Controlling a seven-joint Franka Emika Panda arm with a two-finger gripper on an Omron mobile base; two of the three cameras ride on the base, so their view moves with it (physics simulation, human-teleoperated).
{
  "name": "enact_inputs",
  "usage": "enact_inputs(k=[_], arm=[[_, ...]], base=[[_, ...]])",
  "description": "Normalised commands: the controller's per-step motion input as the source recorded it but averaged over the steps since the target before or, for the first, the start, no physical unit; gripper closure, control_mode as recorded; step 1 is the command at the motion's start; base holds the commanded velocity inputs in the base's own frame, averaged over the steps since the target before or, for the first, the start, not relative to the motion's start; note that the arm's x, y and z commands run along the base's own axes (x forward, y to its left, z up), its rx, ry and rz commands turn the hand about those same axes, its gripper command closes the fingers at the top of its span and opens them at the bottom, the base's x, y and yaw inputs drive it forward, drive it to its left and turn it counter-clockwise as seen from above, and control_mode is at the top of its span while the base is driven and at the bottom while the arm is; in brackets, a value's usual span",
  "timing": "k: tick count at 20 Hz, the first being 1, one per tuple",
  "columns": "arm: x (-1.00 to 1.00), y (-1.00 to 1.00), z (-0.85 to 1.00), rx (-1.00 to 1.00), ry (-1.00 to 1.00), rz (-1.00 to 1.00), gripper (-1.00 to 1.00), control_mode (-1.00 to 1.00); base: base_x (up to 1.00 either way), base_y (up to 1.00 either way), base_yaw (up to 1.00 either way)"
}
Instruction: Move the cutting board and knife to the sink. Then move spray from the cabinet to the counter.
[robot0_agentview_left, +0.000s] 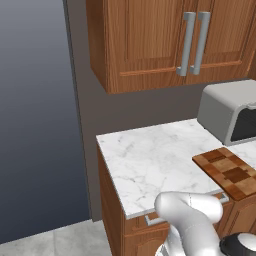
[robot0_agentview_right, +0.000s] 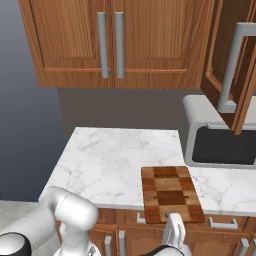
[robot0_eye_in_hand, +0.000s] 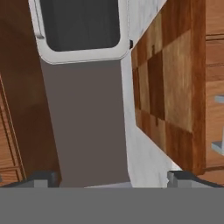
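Brown and tan squares make up the cutting board (robot0_agentview_right: 170, 194). It lies flat on the white marble counter (robot0_agentview_right: 107, 162), at the near edge and just in front of the grey microwave (robot0_agentview_right: 220, 137). In the hand view we look along the board (robot0_eye_in_hand: 168, 85) from the side, and our two dark finger tips stand far apart with nothing between them. The gripper (robot0_eye_in_hand: 113, 178) is wide open and holds nothing. We think we are at the first step: getting hold of the board. We cannot spot the knife or the sink from here. One cabinet (robot0_agentview_right: 232, 65) door on the right hangs open. Next we need to bring our fingers to the board's near edge, one above and one below, then close. The board is thin and flat, so we could slip off.
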Motion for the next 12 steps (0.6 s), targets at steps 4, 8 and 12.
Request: enact_inputs(k=[4,8,12], arm=[[0.25,-0.25,-0.27,0.0,0.0,0.0,-1.0,-1.0],[0.24,-0.22,-0.27,0.0,0.0,0.0,-1.0,-1.0],[0.23,-0.19,-0.3,0.0,0.0,0.0,-1.0,-1.0]], base=[[0.0,0.0,0.0],[0.0,0.0,0.0],[0.0,0.0,0.0]])
